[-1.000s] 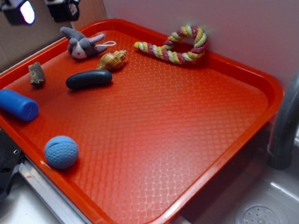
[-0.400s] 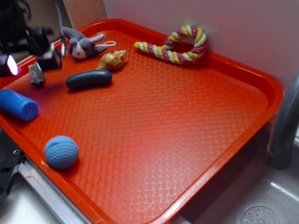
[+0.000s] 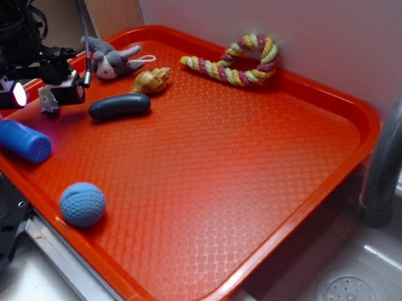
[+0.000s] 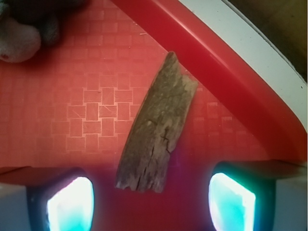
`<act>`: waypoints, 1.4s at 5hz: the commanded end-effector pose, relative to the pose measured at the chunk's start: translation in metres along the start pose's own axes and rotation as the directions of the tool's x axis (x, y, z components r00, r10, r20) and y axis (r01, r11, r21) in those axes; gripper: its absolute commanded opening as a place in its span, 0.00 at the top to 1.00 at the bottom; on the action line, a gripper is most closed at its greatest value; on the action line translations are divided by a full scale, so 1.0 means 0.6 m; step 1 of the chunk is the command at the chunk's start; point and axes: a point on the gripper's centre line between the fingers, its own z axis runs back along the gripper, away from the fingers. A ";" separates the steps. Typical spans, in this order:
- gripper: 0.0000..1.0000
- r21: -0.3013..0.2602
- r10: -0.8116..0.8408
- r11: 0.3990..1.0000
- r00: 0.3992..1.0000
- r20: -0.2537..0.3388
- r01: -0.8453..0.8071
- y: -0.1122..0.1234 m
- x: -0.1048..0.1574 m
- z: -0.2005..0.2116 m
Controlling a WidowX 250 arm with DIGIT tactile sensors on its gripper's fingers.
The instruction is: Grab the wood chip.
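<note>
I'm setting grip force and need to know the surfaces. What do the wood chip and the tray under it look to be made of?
Wood chip: dry, rough wood, grey-brown, with visible grain and cracks. Tray: apparently hard red plastic, its floor moulded in a basket-weave texture, with a smooth, slightly glossy rim.

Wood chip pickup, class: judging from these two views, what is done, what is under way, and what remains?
Done: the gripper is lowered over the wood chip, which the wrist view shows between its two open fingertips. Under way: final alignment around the chip, which lies flat on the red tray near its rim. Left: closing on the chip and lifting it; neither fingertip touches it yet.
</note>
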 end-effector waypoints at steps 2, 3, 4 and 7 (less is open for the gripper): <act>0.00 0.007 0.072 0.997 0.997 0.020 -0.072 0.034 0.044 -0.033; 0.00 0.014 0.094 0.995 0.995 0.025 -0.094 0.024 0.054 -0.036; 0.27 0.020 0.121 0.992 0.992 0.029 -0.122 0.016 0.064 -0.043; 1.00 0.037 0.125 0.991 0.990 0.068 -0.127 0.018 0.061 -0.039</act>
